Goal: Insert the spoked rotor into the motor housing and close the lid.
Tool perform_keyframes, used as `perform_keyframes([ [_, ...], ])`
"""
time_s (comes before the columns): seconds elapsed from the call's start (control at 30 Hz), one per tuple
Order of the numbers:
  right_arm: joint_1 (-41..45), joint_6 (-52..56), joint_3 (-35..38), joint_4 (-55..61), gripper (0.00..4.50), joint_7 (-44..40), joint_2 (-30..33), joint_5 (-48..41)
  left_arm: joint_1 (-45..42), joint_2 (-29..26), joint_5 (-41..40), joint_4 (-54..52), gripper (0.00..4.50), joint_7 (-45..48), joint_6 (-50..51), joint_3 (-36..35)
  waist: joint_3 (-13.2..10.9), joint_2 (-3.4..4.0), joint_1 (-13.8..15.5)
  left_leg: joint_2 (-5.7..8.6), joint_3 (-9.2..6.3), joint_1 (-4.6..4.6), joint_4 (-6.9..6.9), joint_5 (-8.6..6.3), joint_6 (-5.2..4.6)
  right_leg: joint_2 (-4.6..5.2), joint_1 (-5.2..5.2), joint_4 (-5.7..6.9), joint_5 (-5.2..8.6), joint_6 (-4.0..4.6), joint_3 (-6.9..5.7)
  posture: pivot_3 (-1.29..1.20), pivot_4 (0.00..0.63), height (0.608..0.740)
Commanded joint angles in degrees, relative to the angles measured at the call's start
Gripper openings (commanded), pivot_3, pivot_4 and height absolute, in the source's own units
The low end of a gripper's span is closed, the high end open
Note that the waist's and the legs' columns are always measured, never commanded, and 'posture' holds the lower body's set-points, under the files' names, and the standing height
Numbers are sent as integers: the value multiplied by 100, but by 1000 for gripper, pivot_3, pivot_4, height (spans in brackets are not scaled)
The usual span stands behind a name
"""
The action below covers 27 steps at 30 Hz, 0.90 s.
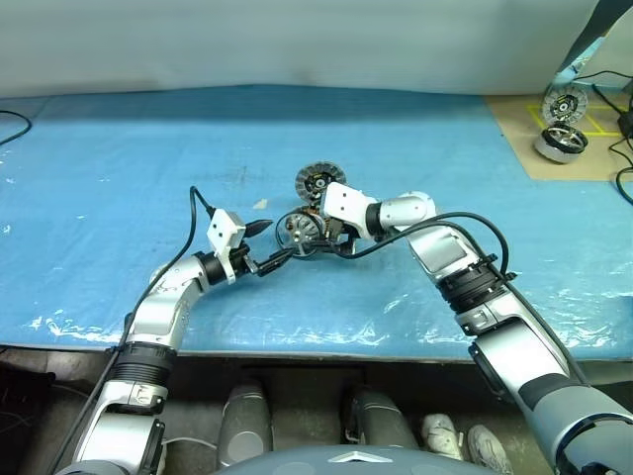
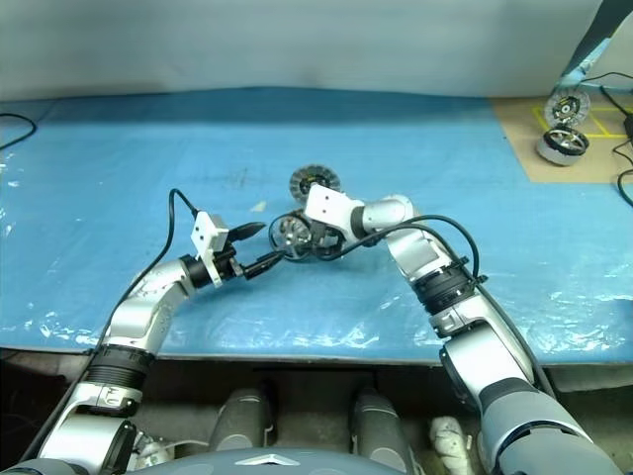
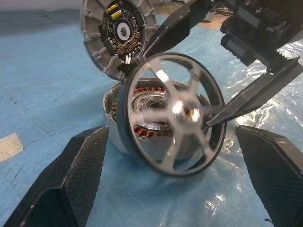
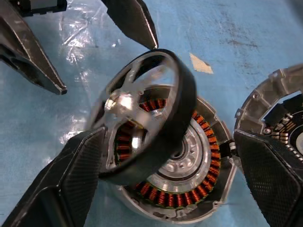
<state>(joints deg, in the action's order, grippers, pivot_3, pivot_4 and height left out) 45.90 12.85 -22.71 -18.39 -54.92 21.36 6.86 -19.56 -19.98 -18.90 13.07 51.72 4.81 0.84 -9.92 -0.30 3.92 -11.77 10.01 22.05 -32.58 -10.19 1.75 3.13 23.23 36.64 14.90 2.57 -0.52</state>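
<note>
Here there is one motor housing (image 4: 189,165), one spoked rotor (image 4: 142,113) and one lid (image 3: 116,33), all gathered near the middle of the blue sheet (image 1: 119,178) that covers the table. The housing lies flat on the sheet with its ring of copper windings facing up. The rotor is tilted, its lower rim down on the near side of the housing and its upper rim raised above the windings, so it is not seated. The lid sits just beyond the housing, touching its far edge and leaning, its inner face with the dark centre and yellowish marks turned toward the housing.

Two more wheel-like motor parts (image 1: 562,124) lie on a brown board (image 1: 524,139) well away from the housing, at the sheet's far right corner.

Two arms meet at the housing. The left gripper (image 1: 269,247) reaches in level from the housing's left, its fingers spread wide and grasping nothing; one tip stands at the rotor's edge, the other apart from it. The right gripper (image 4: 165,146) comes from the housing's right, elbow bent and wrist angled downward. Its fingers (image 4: 71,184) stand wide either side of the rotor and housing, one pad close against the rotor's dark rim; whether it touches I cannot tell.
</note>
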Motion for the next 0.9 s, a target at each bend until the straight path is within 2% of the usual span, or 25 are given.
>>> perform_keyframes([
  [0.03, 128, 47, 261, 138, 4469, -51, -46, -229, 35, -21, -39, -230, 4500, -20, -22, -52, 0, 0, 0, 0, 0, 0, -1, 0, 0, 0, 0, 0, 0, 0, 0, 0, 150, 740],
  [0.3, 232, 207, 516, 134, 4469, -22, -83, -436, 43, -33, -32, -220, 4500, -16, -21, -50, 0, 0, 1, -1, 0, 0, -1, 0, 0, 0, 0, 1, 0, 0, 0, 0, 150, 740],
  [0.53, 134, 482, 791, 532, 4469, -355, 321, -767, 49, -70, -40, -241, 4500, 3, 4, -62, -1, -2, 5, 0, 0, 1, -1, 1, -1, 0, 0, 1, 0, 0, 0, 0, 150, 740],
  [0.7, -29, 1448, 1022, 1720, 4469, -970, 443, -1725, 121, -109, -82, -356, 4500, 5, 85, -80, -2, -2, -3, -2, 0, 0, -1, 1, -1, -2, 1, 1, 0, 0, 0, 0, 150, 740],
  [0.77, -185, 1447, 812, 2215, 4469, -1336, 644, -1835, 166, -173, -149, -445, 4500, 62, 159, -131, -1, -2, 8, -3, -1, -3, 4, 2, -4, -4, 1, 1, 0, 0, 0, 0, 150, 740],
  [0.9, -241, 596, 42, 2282, 4469, -1472, 898, -1097, 228, -375, -194, -447, 4500, 171, 225, -244, -2, -3, 8, -3, -1, -1, 3, 1, -3, -2, 1, 0, -1, -1, -3, 0, 150, 740],
])
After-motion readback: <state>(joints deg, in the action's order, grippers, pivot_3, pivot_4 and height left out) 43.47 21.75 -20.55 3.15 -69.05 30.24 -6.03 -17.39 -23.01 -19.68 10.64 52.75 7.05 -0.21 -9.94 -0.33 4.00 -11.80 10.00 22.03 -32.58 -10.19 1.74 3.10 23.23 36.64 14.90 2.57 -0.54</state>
